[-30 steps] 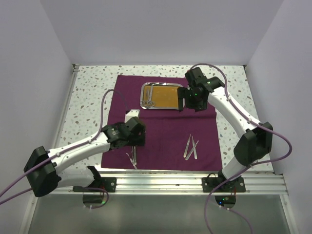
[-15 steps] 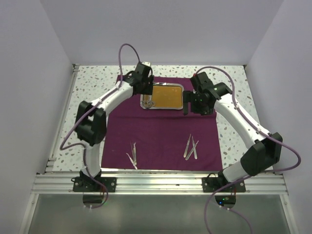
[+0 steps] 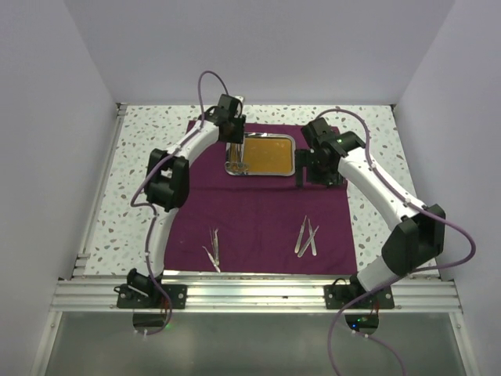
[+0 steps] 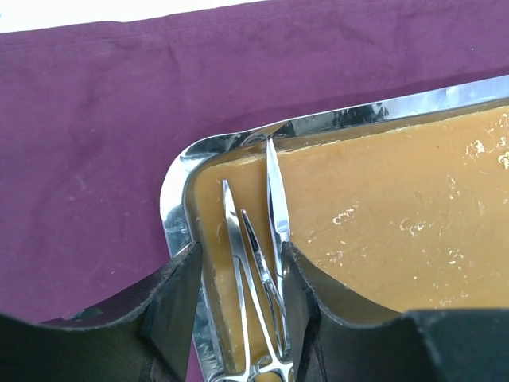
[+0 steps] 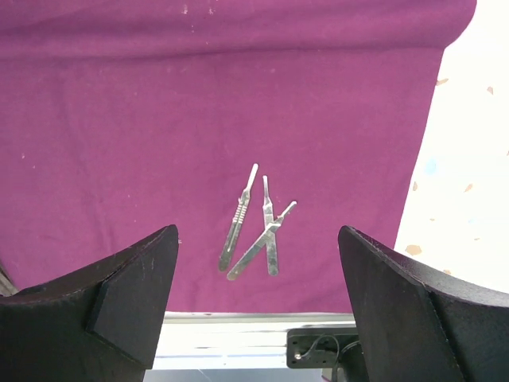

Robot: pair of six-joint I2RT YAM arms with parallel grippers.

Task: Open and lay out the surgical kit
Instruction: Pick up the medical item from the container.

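The dark purple cloth wrap (image 3: 258, 207) lies spread flat. The steel tray (image 3: 266, 175) with orange-brown liner sits at its far middle. My left gripper (image 3: 234, 147) is open at the tray's left end. In the left wrist view its fingers (image 4: 179, 298) straddle the forceps and thin silver tools (image 4: 258, 263) lying on the liner by the tray rim (image 4: 179, 183). My right gripper (image 3: 304, 175) hangs open and empty just right of the tray. Its wrist view (image 5: 256, 239) looks down on three silver handles (image 5: 258, 227) on the cloth.
Two thin instruments (image 3: 213, 249) lie on the cloth near its front left, and the three handles (image 3: 307, 236) lie front right. Speckled tabletop (image 3: 141, 157) borders the cloth, with white walls around and an aluminium rail (image 3: 258, 294) at the near edge.
My left arm has swung from the front-left of the cloth out to the tray's left end and lowered its fingers around the tools there. My right gripper has shifted slightly beside the tray.
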